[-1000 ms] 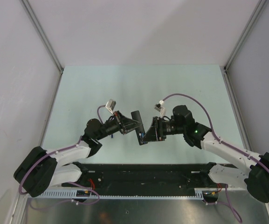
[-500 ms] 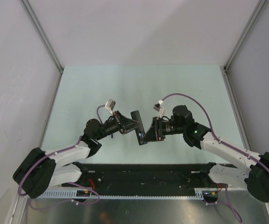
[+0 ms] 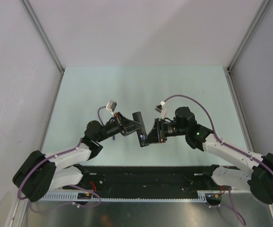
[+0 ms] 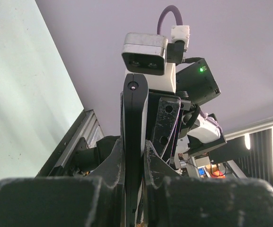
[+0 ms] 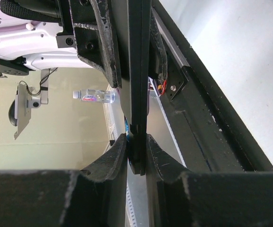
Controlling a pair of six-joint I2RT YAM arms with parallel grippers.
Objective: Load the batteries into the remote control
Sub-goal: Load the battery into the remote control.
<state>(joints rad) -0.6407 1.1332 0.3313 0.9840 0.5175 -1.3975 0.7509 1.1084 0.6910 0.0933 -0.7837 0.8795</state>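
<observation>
Pale mint-green flat tabletop (image 3: 183, 85) below; small clear plastic bottle (image 5: 94, 96) far behind. Gripper bodies hide remote's middle from above. Slim black rectangular plastic remote control (image 3: 138, 117) aloft between arms, seen edge-on by both wrist cameras. Left gripper (image 4: 134, 158) clenched on it; right gripper (image 5: 136, 142) pinching opposite end.

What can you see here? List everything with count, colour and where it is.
remote: one, black, held off the table between both grippers
batteries: none that I can make out
table: one, pale green, under the arms
rail: one, black, along the near edge between the arm bases
bottle: one, clear, far background of the right wrist view
left arm: one, white and black, reaching in from the near left
right arm: one, white and black, reaching in from the near right
left gripper: one, black, shut on the remote
right gripper: one, black, shut on the remote's other end
</observation>
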